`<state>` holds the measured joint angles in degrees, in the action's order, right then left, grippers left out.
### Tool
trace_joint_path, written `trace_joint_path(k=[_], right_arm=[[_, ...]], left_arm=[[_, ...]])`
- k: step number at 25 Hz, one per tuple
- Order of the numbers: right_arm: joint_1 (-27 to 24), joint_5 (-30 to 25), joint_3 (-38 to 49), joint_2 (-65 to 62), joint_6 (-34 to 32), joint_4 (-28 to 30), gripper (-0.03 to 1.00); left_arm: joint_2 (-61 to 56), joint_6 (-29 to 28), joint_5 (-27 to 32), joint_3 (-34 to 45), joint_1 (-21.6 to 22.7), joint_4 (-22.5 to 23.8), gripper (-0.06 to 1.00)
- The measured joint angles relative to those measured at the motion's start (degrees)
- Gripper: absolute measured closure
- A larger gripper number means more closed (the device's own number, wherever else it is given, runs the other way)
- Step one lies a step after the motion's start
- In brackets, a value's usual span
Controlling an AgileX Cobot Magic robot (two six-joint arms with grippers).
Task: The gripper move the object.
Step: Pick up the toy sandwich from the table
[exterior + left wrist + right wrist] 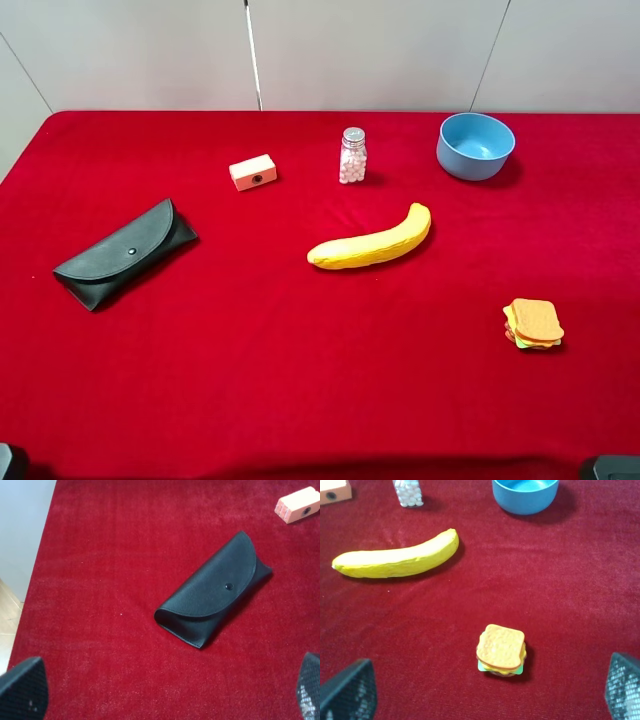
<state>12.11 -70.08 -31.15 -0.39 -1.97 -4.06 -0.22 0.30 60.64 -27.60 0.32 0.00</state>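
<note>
From high above, the desk (250,380) shows a red cloth cover and a pale panelled wall (380,50) behind it. The toy sandwich (533,324) lies toward the front right, well apart from the banana (372,240), the blue bowl (475,146), the small jar (352,156), the pink block (253,172) and the black case (126,254). Seen from the left wrist, the left tool (165,690) has its jaws spread wide, gripping and touching nothing, above bare cloth near the case; pale floor (10,615) shows past the desk's edge. Seen from the right wrist, the right tool (485,690) is spread just as wide and empty. The sandwich rests flat on the cloth between its two fingertips and slightly ahead of them, untouched, with the banana and bowl farther off.
</note>
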Motion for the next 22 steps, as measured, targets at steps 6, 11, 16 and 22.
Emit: trace_joint_path(k=[6, 11, 16, 22], right_arm=[[0.0, 0.0, 0.0, 0.0, 0.0, 0.0, 0.27], [0.0, 0.0, 0.0, 0.0, 0.0, 0.0, 0.27], [0.0, 0.0, 0.0, 0.0, 0.0, 0.0, 0.27], [0.0, 0.0, 0.0, 0.0, 0.0, 0.0, 0.27]], left_arm=[[0.0, 0.0, 0.0, 0.0, 0.0, 0.0, -0.05], [0.0, 0.0, 0.0, 0.0, 0.0, 0.0, -0.05], [0.0, 0.0, 0.0, 0.0, 0.0, 0.0, -0.05], [0.0, 0.0, 0.0, 0.0, 0.0, 0.0, -0.05]])
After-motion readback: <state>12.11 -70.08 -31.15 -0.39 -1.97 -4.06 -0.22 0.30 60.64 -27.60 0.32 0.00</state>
